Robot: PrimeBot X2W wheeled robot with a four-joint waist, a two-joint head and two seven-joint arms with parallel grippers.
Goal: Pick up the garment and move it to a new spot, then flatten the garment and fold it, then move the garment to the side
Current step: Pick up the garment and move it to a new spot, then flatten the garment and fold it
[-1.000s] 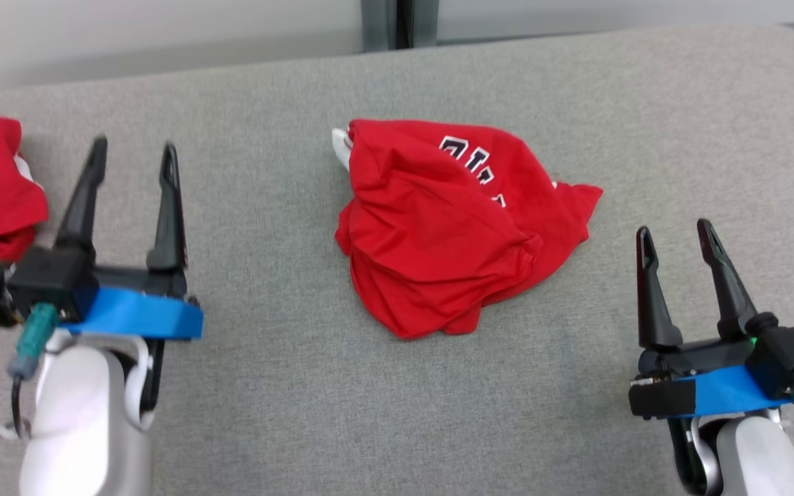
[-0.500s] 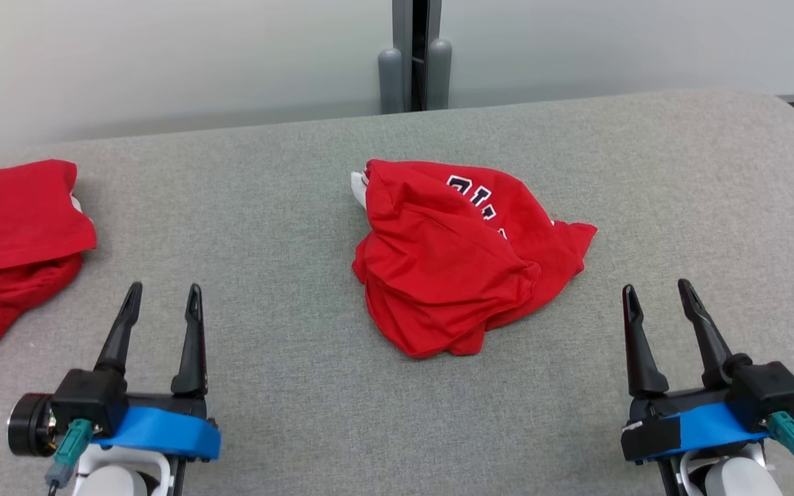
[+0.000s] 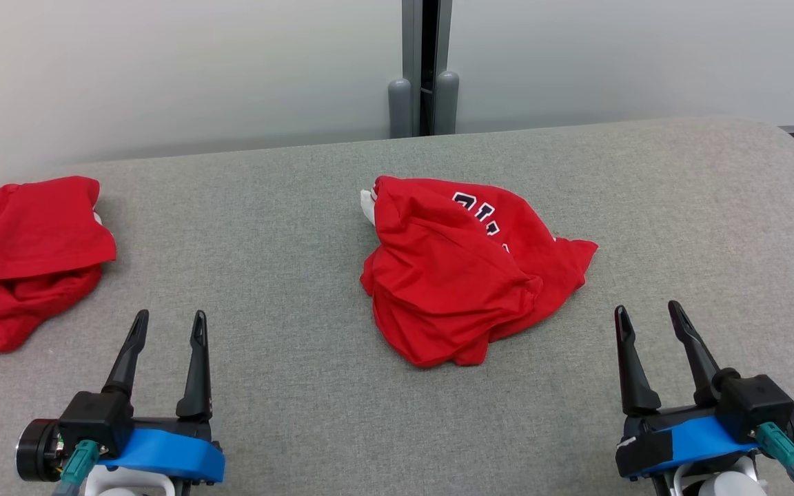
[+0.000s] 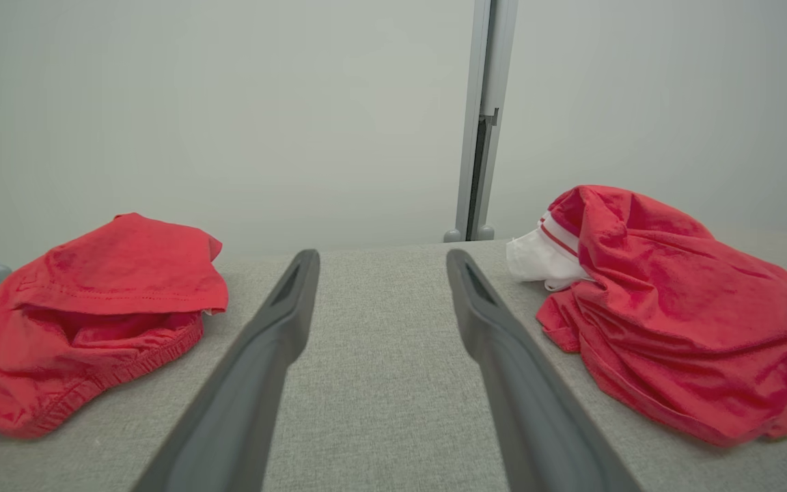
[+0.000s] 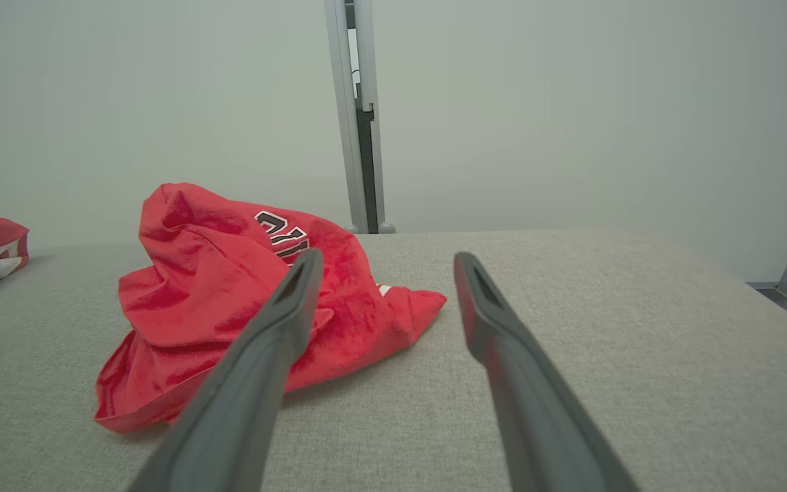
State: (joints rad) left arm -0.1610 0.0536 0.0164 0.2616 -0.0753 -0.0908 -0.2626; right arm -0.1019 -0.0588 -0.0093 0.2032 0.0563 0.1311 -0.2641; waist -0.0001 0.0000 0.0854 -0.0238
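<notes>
The head camera has tipped upward since a second ago, so more of the pale wall (image 3: 163,69) and the grey post (image 3: 426,69) shows; the crumpled red garment (image 3: 466,275) keeps the same heap shape and the same place on the grey table (image 3: 287,227), near its middle and toward the far side. The left gripper (image 3: 170,315) has drawn back; earlier it stood high beside the second red cloth (image 3: 25,255), and now it sits low at the near left, well apart from that cloth. The right gripper (image 3: 646,306) is at the near right, close to the garment's right corner without touching it. Both have their fingers spread wide with nothing between them.

White trim (image 3: 367,204) pokes out at the garment's far left edge, and dark lettering shows along its top. Bare fabric lies on every side of the heap: a broad strip between it and the second cloth, a wide stretch out to the table's rounded right corner, a narrower band up to the far edge by the wall.
</notes>
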